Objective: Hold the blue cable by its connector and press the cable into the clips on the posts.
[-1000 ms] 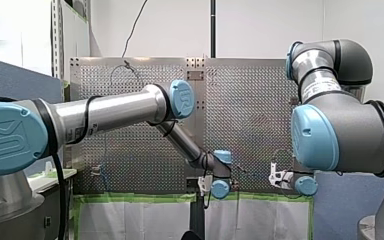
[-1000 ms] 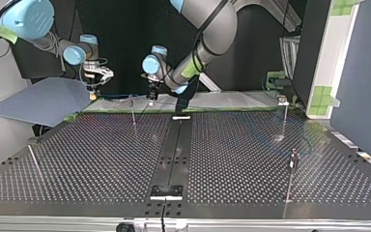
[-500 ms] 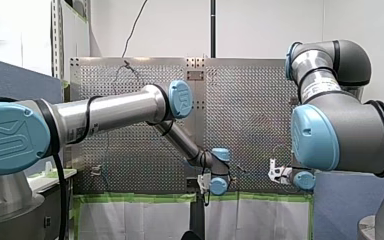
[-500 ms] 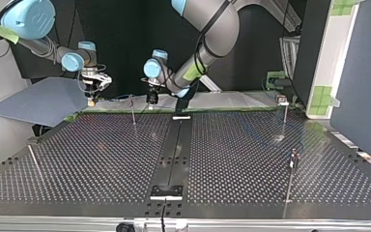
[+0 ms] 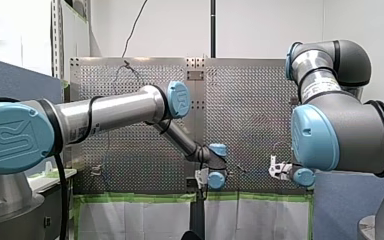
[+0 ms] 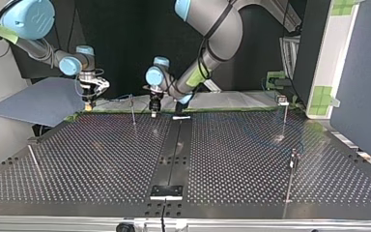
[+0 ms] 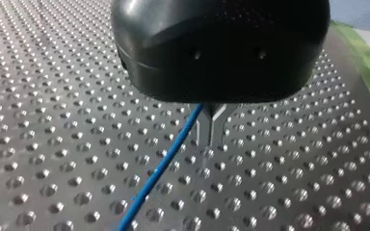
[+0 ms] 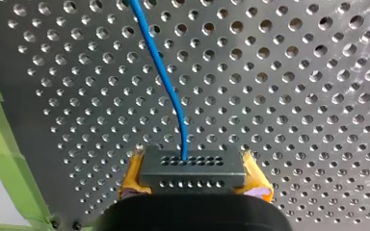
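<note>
In the right wrist view my right gripper (image 8: 192, 185) is shut on the black connector (image 8: 191, 169), with yellow pads (image 8: 255, 179) on both sides. The blue cable (image 8: 161, 77) leaves the connector and runs ahead over the perforated table. In the left wrist view my left gripper (image 7: 212, 139) has its metal fingers (image 7: 205, 129) shut just above the table. The blue cable (image 7: 166, 161) slants past the fingers' base; I cannot tell whether it is pinched. In the top view my right gripper (image 6: 89, 96) and left gripper (image 6: 153, 110) flank a thin post (image 6: 133, 110) at the far edge.
Other thin posts stand at the top view's right (image 6: 284, 115) (image 6: 292, 166) and one leans at its left (image 6: 35, 164). A black strip (image 6: 174, 150) runs down the table's middle. Green tape (image 8: 0, 144) marks the table's edge near my right gripper.
In the top view both grippers have come lower toward the table. My right gripper has also shifted a little to that view's left.
</note>
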`<action>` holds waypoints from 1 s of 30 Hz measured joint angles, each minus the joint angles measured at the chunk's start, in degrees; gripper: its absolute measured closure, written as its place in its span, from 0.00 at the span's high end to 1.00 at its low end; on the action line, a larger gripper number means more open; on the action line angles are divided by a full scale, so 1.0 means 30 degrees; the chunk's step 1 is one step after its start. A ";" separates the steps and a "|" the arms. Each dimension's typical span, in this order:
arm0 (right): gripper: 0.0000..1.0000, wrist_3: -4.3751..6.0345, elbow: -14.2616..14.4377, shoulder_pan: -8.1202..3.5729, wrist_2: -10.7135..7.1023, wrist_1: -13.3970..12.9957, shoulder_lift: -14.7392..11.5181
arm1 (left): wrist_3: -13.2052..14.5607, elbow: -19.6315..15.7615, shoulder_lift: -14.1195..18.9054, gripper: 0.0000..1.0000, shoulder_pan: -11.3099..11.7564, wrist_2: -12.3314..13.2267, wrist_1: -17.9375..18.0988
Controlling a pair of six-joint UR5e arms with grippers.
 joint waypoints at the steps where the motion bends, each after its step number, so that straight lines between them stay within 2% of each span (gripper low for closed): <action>1: 0.00 0.0013 -0.0060 -0.0014 -0.0001 0.0028 0.0001 | 0.0000 0.0051 -0.0001 0.00 0.0056 0.0002 -0.0058; 20: 0.00 0.0395 -0.1129 -0.0149 0.0066 0.0525 0.0001 | 0.0015 0.0172 0.0002 0.00 0.0486 0.0082 -0.0477; 30: 0.00 0.0435 -0.1205 -0.0158 0.0015 0.0532 0.0001 | -0.0039 0.0139 0.0002 0.00 0.0452 0.0591 -0.0463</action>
